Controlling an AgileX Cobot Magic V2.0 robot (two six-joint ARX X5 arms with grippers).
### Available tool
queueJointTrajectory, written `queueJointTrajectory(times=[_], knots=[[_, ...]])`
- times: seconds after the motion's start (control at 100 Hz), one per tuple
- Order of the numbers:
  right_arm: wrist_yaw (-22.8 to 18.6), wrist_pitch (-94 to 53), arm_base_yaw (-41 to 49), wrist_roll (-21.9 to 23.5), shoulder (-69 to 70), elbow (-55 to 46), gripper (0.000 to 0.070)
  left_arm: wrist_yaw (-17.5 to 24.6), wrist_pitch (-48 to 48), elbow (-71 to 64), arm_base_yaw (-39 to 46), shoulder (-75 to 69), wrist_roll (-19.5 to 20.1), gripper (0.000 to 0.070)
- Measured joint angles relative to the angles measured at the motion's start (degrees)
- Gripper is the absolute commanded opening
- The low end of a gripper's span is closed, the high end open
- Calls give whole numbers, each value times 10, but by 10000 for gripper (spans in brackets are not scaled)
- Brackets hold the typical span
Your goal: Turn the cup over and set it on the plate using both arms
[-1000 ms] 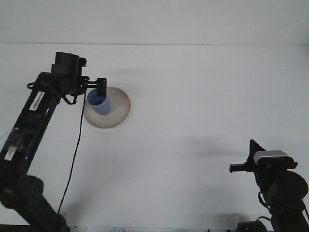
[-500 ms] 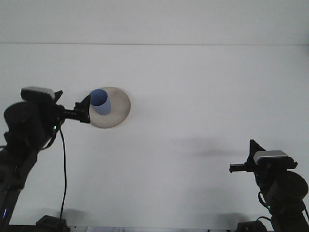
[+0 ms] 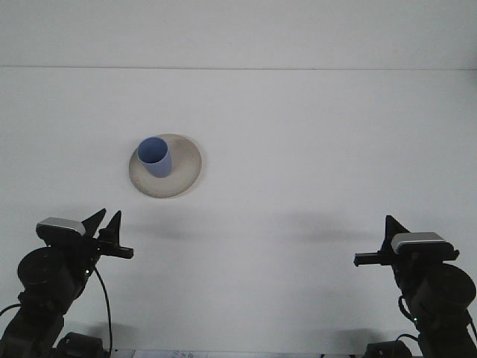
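Blue cup sits upright, mouth up, on plate at counter left-centre, w/ left claw now pulled back low, open & empty, right claw parked, jaw state unclear — task looks done.

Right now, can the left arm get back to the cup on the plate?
Probably yes. The left gripper sits below the plate, only bare table between, and the blue cup stands upright, uncovered.

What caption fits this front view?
Blue cup upright on plate; left gripper and right gripper apart from it.
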Motion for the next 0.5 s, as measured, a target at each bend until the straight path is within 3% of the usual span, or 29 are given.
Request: queueJointTrajectory(times=[0.5], knots=[[0, 0, 0, 0, 0, 0, 0, 0, 3, 0, 0, -5, 0, 12]])
